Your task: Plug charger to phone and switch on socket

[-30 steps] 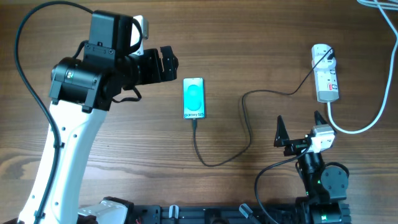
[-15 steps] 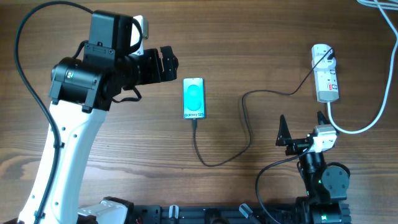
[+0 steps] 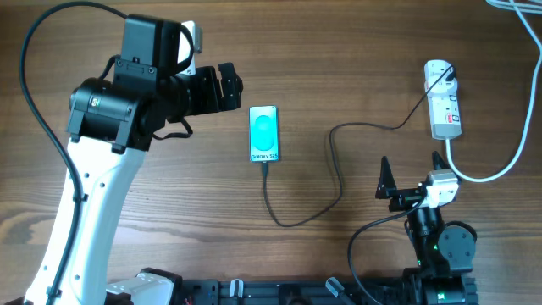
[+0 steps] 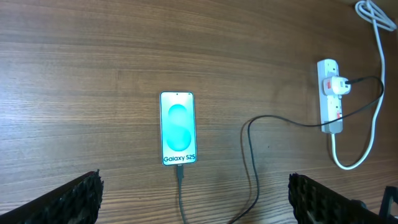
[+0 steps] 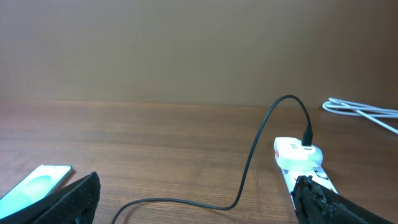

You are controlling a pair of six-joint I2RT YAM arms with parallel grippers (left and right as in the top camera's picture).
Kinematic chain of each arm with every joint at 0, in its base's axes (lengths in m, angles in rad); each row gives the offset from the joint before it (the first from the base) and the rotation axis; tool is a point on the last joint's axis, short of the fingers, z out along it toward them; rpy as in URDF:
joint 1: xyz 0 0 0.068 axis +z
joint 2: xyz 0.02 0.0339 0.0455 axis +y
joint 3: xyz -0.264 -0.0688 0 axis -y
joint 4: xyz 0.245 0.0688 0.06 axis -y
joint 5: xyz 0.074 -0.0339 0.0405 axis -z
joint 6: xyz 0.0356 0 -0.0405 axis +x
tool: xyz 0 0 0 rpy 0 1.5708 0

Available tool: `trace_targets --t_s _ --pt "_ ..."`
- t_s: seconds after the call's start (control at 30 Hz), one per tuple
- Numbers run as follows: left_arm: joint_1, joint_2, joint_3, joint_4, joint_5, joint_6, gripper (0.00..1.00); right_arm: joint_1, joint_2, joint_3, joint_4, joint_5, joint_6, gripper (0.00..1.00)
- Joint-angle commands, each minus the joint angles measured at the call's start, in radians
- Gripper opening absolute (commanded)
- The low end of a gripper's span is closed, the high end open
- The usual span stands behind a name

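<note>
Phone: the phone [image 3: 264,133] lies flat mid-counter with its screen lit and the "Galaxy" edge toward 6 o'clock.
Charger: the charger [image 3: 373,126] meets the phone's 6 o'clock edge, loops across the counter [image 3: 356,51], and climbs to its plug on the socket [image 3: 444,110], out at 3 o'clock from the phone.
Connector: the tip looks seated in the left wrist view, but I cannot tell how deep.
Left end effector: the left end effector [image 3: 230,87] hovers at 10 o'clock of the phone, spread wide and holding nothing.
Right end effector: the right end effector [image 3: 411,174] sits at 7 o'clock of the socket, also gaping and empty.
Step in hand: by my read, what is left is the switch; its red mark is too small to tell on from off.
Risk, cable snag: the right arm's path to the socket passes near the slack, so a finger catching it could drag the tip out of the phone.
Risk, sliding strip: the socket is light, so an off-centre push may skate it along the counter instead of flipping the switch.
Risk, plug knock: the plug stands proud at the strip's 12 o'clock end, so a wide-open finger could lever it loose.
</note>
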Motion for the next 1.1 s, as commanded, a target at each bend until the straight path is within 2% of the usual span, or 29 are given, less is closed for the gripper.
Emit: trace_targets --t_s 0.0,0.33,0.4,0.53,0.77,0.87,1.07 --pt "0.000 0.002 -0.002 0.003 -0.010 0.002 1.00 -0.004 -0.011 -0.001 0.005 0.010 -0.001 1.00" --pt "0.000 0.002 -0.002 0.002 -0.013 0.003 1.00 -0.004 -0.011 -0.001 0.005 0.009 -0.001 1.00" --pt "0.003 0.000 -0.002 0.003 -0.074 0.005 1.00 -0.004 -0.011 -0.001 0.005 0.010 -0.001 1.00" --pt "0.004 -0.032 -0.002 0.002 -0.076 0.005 1.00 -0.004 -0.011 -0.001 0.005 0.010 -0.001 1.00" --pt "0.005 -0.207 -0.012 -0.026 -0.076 0.005 1.00 -0.004 -0.011 -0.001 0.005 0.010 -0.001 1.00" --pt "0.025 -0.315 -0.087 -0.039 -0.076 0.005 1.00 -0.004 -0.011 -0.001 0.005 0.010 -0.001 1.00" --pt "0.160 -0.523 -0.280 -0.094 -0.076 0.005 1.00 -0.004 -0.011 -0.001 0.005 0.010 -0.001 1.00"
